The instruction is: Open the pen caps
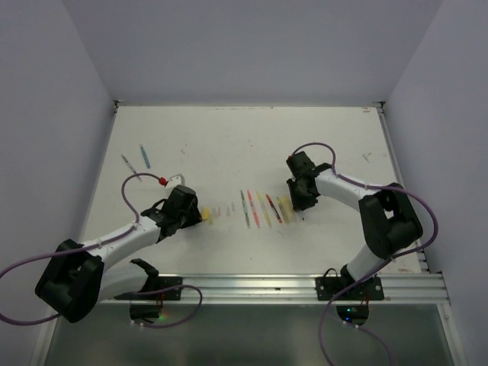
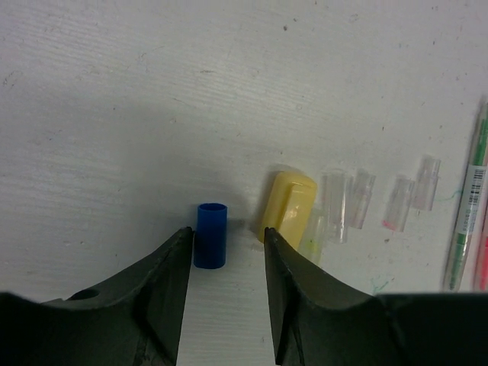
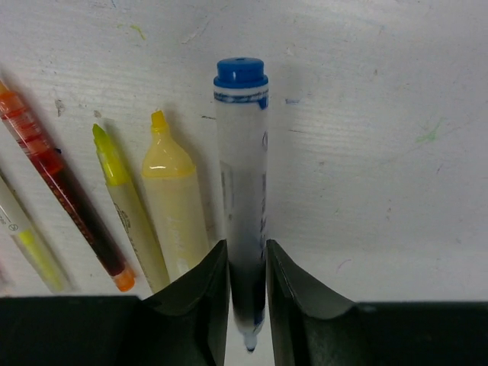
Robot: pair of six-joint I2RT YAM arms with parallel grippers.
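In the left wrist view my left gripper is open just above the table. A short blue cap lies loose between the fingertips, close against the left finger. A yellow cap lies just beyond the right finger, with several clear caps to its right. My right gripper is shut on a blue pen low on its barrel. The pen's bare blue tip points back between the fingers and its blue end plug points away. In the top view the left gripper and right gripper flank the row of pens.
Beside the held pen lie a yellow highlighter, a green-tipped pen and a red pen, all uncapped. At the far left of the table lie a blue pen and a grey pen.
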